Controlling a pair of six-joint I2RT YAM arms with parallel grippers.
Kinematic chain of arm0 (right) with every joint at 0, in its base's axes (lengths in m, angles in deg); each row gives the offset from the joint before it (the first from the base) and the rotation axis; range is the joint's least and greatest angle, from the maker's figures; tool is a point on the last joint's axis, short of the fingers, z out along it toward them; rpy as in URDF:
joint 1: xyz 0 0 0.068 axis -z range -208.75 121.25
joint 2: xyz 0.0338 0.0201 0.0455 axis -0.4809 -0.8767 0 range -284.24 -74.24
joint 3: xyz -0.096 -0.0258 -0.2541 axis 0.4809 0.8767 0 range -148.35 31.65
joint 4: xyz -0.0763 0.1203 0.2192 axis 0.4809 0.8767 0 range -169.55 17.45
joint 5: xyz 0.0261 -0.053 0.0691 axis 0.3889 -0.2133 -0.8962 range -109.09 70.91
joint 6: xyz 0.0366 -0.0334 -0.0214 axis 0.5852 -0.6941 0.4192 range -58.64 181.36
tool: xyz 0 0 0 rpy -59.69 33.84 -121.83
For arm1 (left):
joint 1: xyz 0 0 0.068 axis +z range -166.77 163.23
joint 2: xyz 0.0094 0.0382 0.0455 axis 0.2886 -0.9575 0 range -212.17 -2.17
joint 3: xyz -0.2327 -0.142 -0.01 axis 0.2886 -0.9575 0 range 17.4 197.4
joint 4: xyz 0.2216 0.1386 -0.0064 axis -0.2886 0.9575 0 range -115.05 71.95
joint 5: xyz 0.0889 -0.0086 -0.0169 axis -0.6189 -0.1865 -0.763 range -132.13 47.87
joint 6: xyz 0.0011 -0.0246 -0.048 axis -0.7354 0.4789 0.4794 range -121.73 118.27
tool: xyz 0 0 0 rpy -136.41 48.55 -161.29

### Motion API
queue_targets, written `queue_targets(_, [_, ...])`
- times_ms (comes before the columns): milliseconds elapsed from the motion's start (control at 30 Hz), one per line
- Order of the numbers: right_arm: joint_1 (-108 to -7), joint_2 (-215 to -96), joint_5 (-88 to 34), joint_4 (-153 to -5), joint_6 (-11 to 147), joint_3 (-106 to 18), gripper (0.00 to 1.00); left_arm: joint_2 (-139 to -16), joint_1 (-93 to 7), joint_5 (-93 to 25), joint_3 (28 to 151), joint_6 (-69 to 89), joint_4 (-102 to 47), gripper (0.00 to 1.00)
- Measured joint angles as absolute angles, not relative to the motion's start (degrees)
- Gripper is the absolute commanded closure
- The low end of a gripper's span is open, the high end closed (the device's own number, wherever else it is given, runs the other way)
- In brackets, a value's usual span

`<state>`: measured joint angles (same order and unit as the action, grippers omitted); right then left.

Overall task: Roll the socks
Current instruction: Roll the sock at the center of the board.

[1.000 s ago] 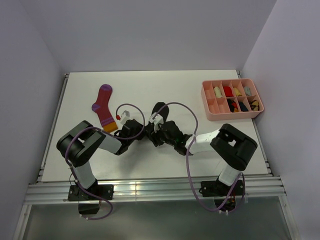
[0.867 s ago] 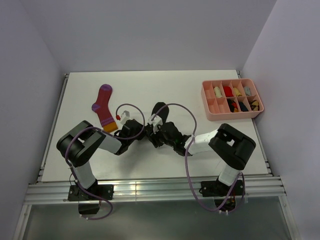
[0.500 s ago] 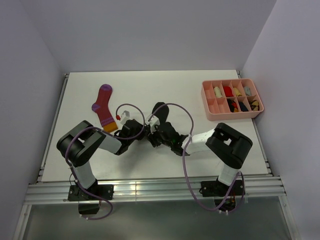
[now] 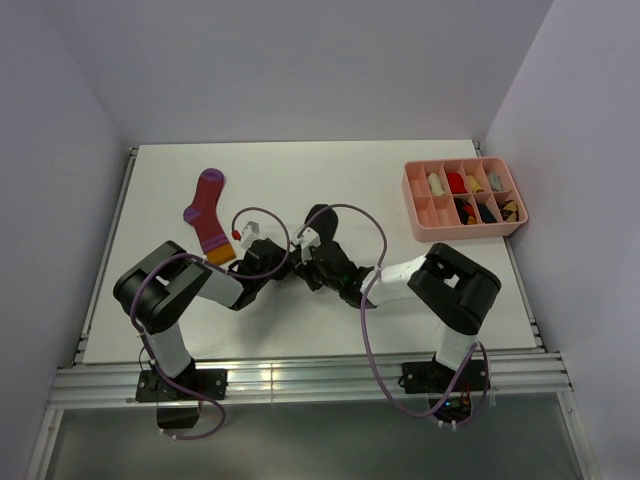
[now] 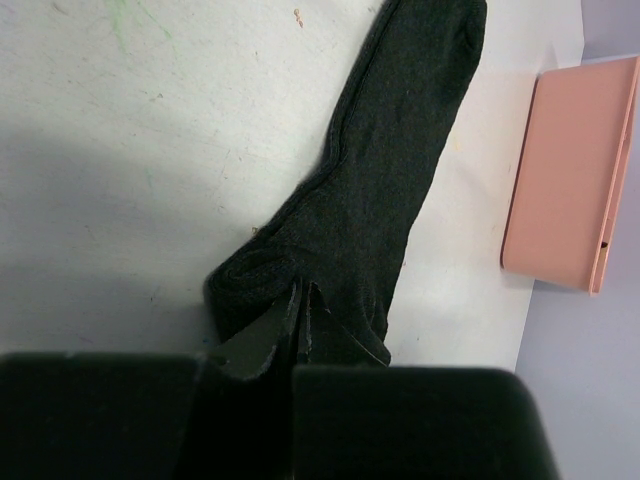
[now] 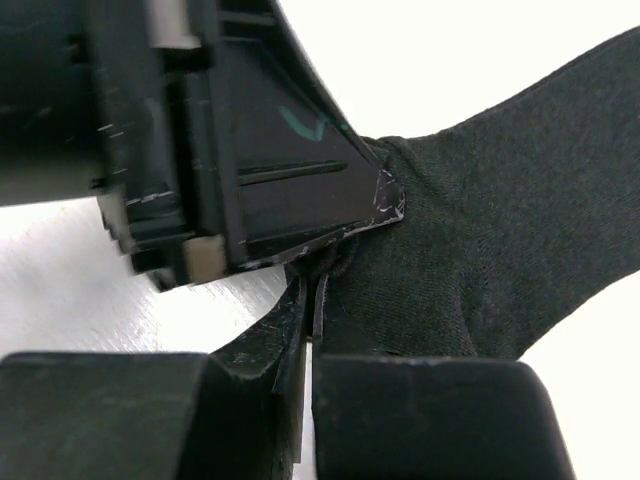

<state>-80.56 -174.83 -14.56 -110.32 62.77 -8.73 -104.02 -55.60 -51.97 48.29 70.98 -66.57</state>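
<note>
A black sock lies stretched on the white table, its near end folded over into a thick lip. My left gripper is shut on that folded end. In the right wrist view the right gripper is shut on the edge of the black sock, right under the left gripper's finger. From above, the left gripper and right gripper meet tip to tip over the black sock. A magenta sock with purple stripes and an orange cuff lies flat to the left, untouched.
A pink compartment tray holding several rolled socks stands at the back right; its side shows in the left wrist view. Purple cables loop over both arms near the table's middle.
The right gripper has shifted slightly left toward the left gripper and closed from open onto the sock's edge. The left gripper has kept its grip and place.
</note>
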Motion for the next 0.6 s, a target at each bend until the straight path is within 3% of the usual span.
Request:
queue_targets(333, [-68.4, -176.1, -30.6, -104.0, 77.7, -12.1, 1.00, -104.0, -55.6, -52.0, 48.2, 71.0, -66.9, 0.96])
queue_targets(600, [-63.0, -181.2, -42.2, -99.5, 86.2, -18.0, 1.00, -102.9, -55.5, -52.9, 46.9, 70.5, -67.5, 0.82])
